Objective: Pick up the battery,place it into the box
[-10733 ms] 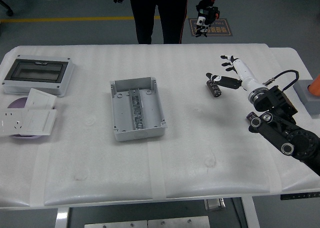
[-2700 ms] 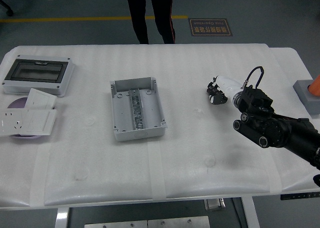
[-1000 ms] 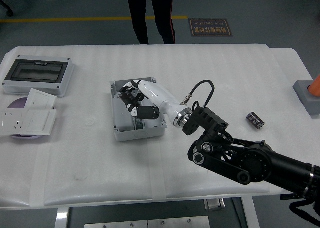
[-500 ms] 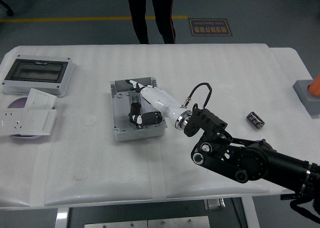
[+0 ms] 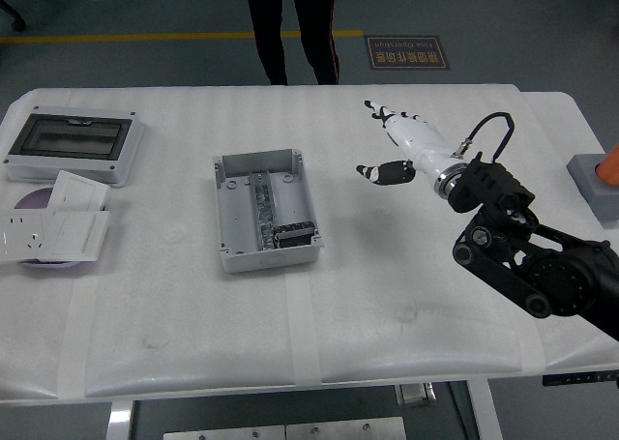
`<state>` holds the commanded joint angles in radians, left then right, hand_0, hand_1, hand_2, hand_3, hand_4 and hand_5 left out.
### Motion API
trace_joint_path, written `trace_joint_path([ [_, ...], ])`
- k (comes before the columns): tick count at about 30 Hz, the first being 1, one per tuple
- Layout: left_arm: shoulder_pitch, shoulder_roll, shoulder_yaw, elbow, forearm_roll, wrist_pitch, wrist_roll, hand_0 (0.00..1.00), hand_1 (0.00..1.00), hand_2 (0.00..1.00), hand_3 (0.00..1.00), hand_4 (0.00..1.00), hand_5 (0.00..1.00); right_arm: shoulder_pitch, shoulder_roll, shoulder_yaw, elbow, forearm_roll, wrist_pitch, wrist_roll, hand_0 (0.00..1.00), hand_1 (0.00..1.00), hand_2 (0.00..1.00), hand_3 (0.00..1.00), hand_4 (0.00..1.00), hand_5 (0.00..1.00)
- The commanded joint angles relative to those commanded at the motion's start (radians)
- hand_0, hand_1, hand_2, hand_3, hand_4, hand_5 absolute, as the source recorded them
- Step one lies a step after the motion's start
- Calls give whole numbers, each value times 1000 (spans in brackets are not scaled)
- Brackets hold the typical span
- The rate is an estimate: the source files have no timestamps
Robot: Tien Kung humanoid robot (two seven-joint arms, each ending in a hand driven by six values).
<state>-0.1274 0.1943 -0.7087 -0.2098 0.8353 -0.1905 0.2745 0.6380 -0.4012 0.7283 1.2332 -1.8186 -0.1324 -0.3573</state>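
The grey open box lies left of the table's centre. A dark cylindrical battery rests inside it at the near end, lying crosswise. My right hand, white with black fingertips, hovers over bare table to the right of the box. Its fingers are spread and it holds nothing. The black right arm runs back to the lower right. My left arm is out of sight.
A grey enclosure with a clear lid and white socket plates lie at the far left. A grey block sits at the right edge. A person's legs stand beyond the far side.
My right hand has left the box and swung right and back, opening up. The battery it carried stays in the box. A second battery on the right is now hidden by my arm.
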Motion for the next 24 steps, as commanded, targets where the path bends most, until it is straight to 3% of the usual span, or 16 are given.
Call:
trace_joint_path([
  [8, -2, 3, 8, 2, -8, 0, -6, 442, 611, 579, 430, 455, 446, -131, -84, 173, 129, -122, 193, -192, 947, 777, 825, 957, 810, 309],
  [12, 1, 5, 7, 2, -9, 0, -5, 442, 611, 579, 430, 455, 446, -207, -126, 230, 210, -129, 262, -261, 947, 777, 825, 957, 810, 309],
  [18, 4, 9, 8, 2, -11, 0, -5, 442, 611, 574, 430, 456, 441, -317, -170, 254, 302, -151, 267, -268, 938, 772, 811, 940, 817, 345],
  [24, 1, 10, 9, 2, -11, 0, -7, 441, 610, 573, 430, 455, 439, -356, -162, 230, 267, -160, 249, -246, 932, 764, 807, 940, 836, 388],
])
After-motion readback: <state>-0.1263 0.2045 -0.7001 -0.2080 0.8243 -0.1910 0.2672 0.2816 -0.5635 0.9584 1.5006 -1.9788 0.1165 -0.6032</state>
